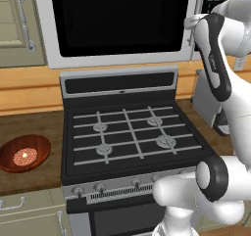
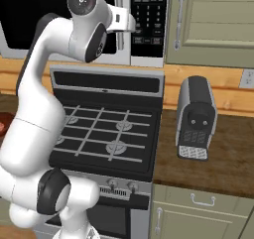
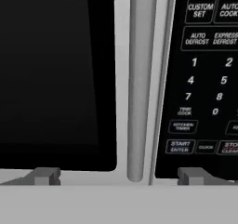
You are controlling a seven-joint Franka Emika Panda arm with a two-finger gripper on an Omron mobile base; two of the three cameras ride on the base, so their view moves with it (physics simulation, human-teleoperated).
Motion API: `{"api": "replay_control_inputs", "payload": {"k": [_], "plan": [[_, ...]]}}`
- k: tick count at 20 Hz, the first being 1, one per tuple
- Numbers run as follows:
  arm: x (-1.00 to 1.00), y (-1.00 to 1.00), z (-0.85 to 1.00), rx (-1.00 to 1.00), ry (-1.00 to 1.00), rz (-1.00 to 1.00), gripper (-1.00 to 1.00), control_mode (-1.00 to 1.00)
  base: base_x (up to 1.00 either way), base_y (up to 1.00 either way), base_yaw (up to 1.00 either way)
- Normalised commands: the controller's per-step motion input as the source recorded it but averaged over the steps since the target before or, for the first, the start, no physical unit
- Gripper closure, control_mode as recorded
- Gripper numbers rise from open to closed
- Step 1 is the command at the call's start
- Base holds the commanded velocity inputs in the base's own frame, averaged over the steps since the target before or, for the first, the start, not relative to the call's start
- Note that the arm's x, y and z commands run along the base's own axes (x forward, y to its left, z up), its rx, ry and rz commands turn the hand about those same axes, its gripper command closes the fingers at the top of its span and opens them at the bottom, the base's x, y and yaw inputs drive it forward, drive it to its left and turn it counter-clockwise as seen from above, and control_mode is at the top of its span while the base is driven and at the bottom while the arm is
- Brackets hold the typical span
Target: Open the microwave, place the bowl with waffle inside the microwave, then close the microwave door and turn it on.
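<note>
The bowl (image 1: 24, 153) holding the waffle (image 1: 25, 156) sits on the counter at nine o'clock of the stove (image 1: 128, 132). Farther back, the gripper (image 3: 118, 175) hangs with fingers spread wide, straddling the microwave door (image 1: 115, 22)'s handle (image 3: 140, 79), the keypad (image 3: 207, 79) at three o'clock.

Open gripper (image 3: 118, 175) faces the door handle (image 3: 139, 83) (keypad (image 3: 204, 79) alongside).

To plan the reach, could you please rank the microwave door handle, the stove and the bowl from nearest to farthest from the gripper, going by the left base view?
1. Microwave door handle, directly ahead of the open gripper.
2. Stove, below.
3. Bowl, far left on the counter.
</note>
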Motion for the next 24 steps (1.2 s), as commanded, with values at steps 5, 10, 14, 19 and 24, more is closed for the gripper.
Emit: {"api": "replay_control_inputs", "payload": {"k": [5, 10, 14, 19, 24], "plan": [[0.4, -0.04, -0.04, 0.0, 0.0, 0.0, -1.0, -1.0, 0.0, 0.0, 0.0], [0.41, -0.06, -0.05, 0.0, 0.0, 0.0, -1.0, -1.0, 0.0, 0.0, 0.0], [0.47, -0.04, -0.13, 0.0, -0.01, 0.0, -1.0, -1.0, 0.0, 0.0, 0.0], [0.48, -0.06, -0.15, 0.0, -0.03, 0.0, -1.0, -1.0, 0.0, 0.0, 0.0], [0.61, 0.0, -0.12, 0.0, -0.03, 0.0, -1.0, -1.0, 0.0, 0.0, 0.0]]}}
